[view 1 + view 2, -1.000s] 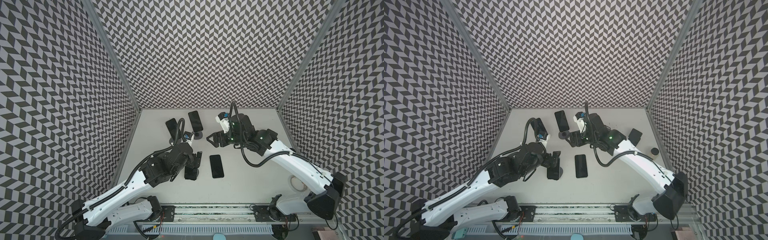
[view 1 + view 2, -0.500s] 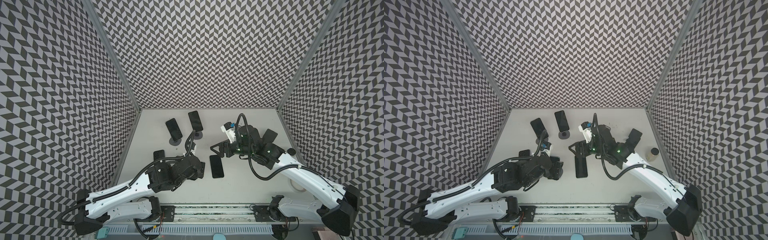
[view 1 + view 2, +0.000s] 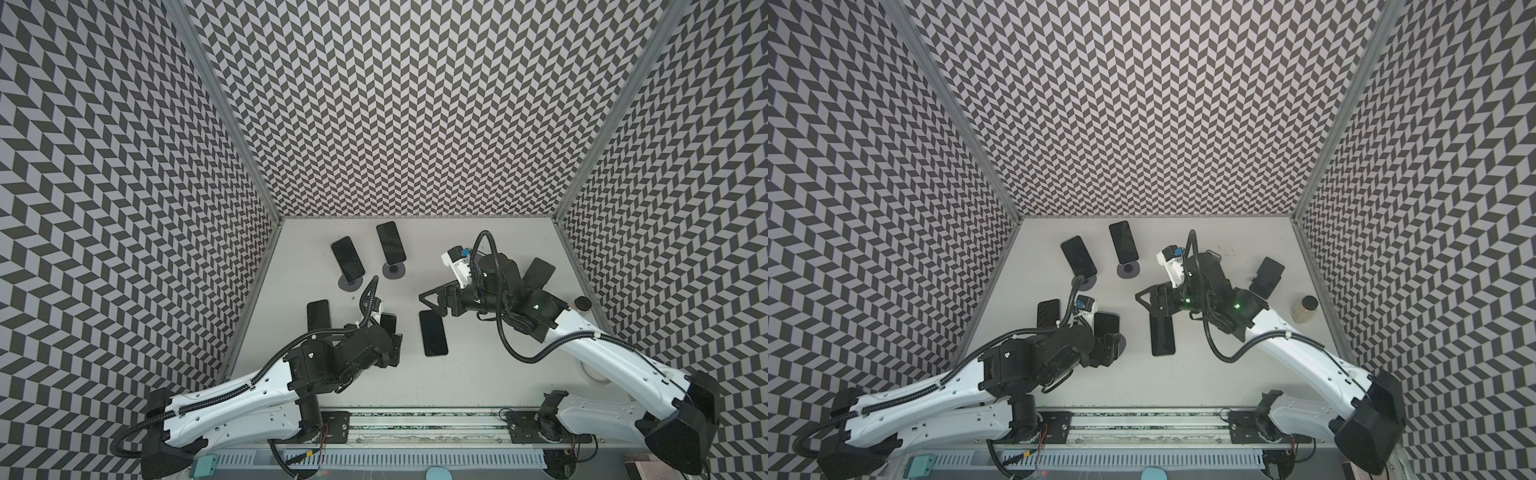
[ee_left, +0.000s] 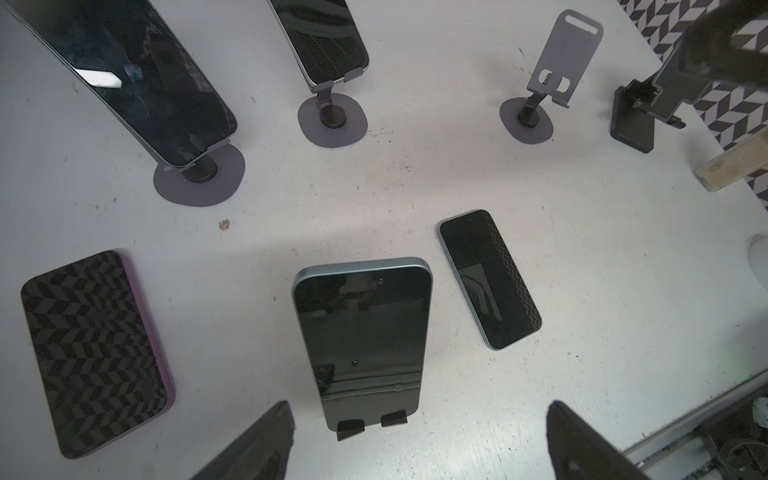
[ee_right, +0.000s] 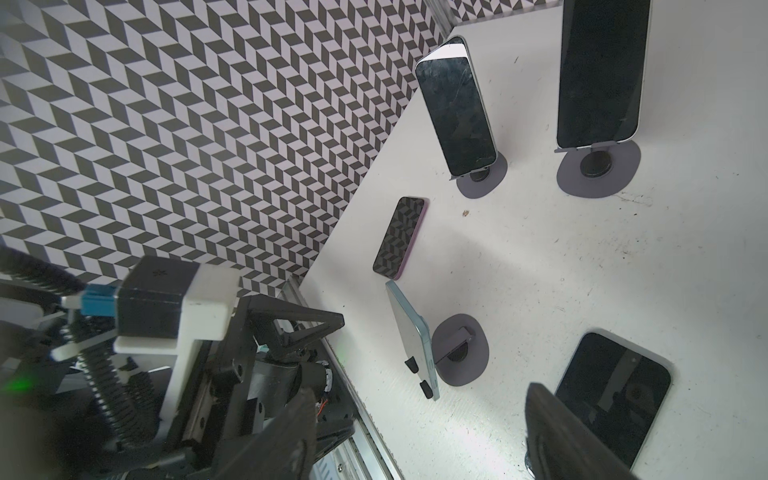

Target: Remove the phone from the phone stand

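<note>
In a top view we find the blue-edged phone [image 3: 1106, 326] upright in the counter's [image 3: 1204, 374] left front quarter, the left hand [image 3: 1109, 352] beside it. From the left wrist, that hand's fingers [image 4: 257, 449] stand wide apart, clear of the phone. From the right wrist it leans on its phone stand [image 5: 459, 353]; the right hand [image 5: 419, 392] is parted and empty.

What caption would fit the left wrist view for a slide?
Open left gripper faces the blue phone resting on its stand.
</note>
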